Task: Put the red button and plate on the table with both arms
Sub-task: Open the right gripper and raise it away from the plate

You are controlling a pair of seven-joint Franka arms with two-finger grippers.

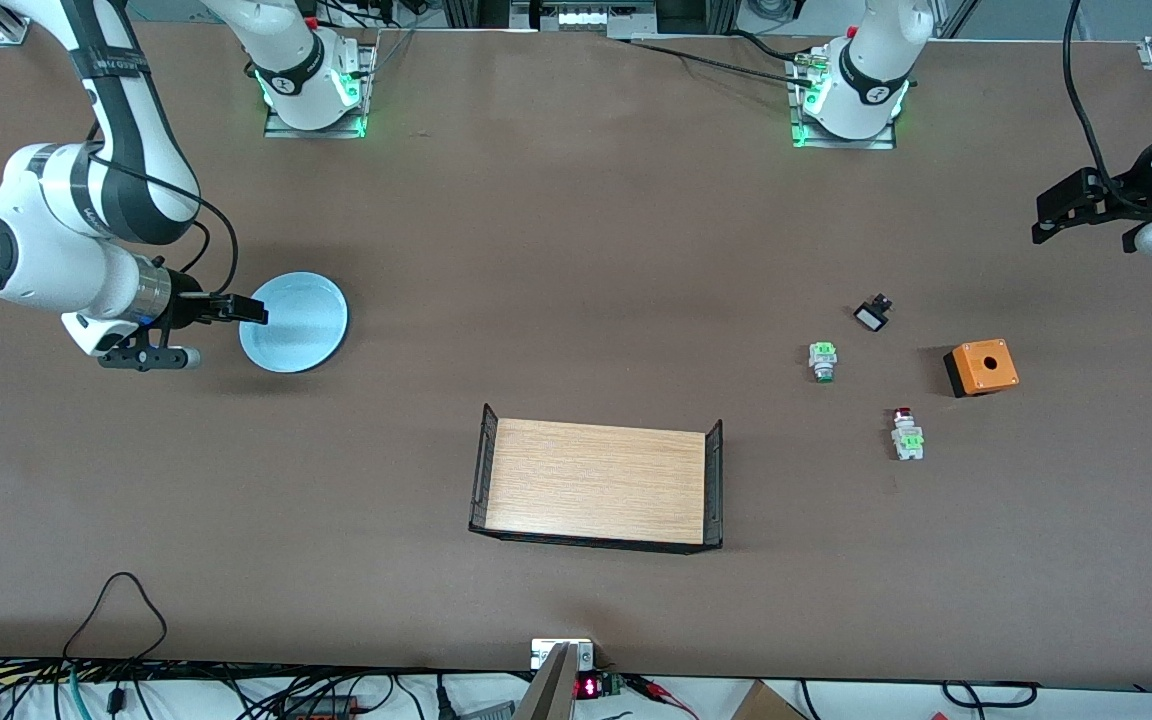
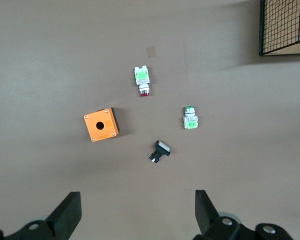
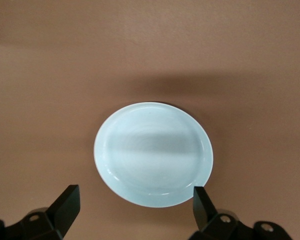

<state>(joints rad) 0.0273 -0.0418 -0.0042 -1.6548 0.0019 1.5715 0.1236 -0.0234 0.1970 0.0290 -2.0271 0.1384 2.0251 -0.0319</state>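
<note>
While the round pale blue plate (image 1: 294, 322) already lies flat on the matte brown surface (image 1: 576, 250) at the right arm's end, our right gripper (image 3: 135, 207) hovers over its edge, spread wide and holding nothing; the tiny red-capped button (image 1: 905, 432) rests on the surface at the left arm's end, cap toward the bases, under our left gripper (image 2: 137, 207), wide open and empty; we read no labels
</note>
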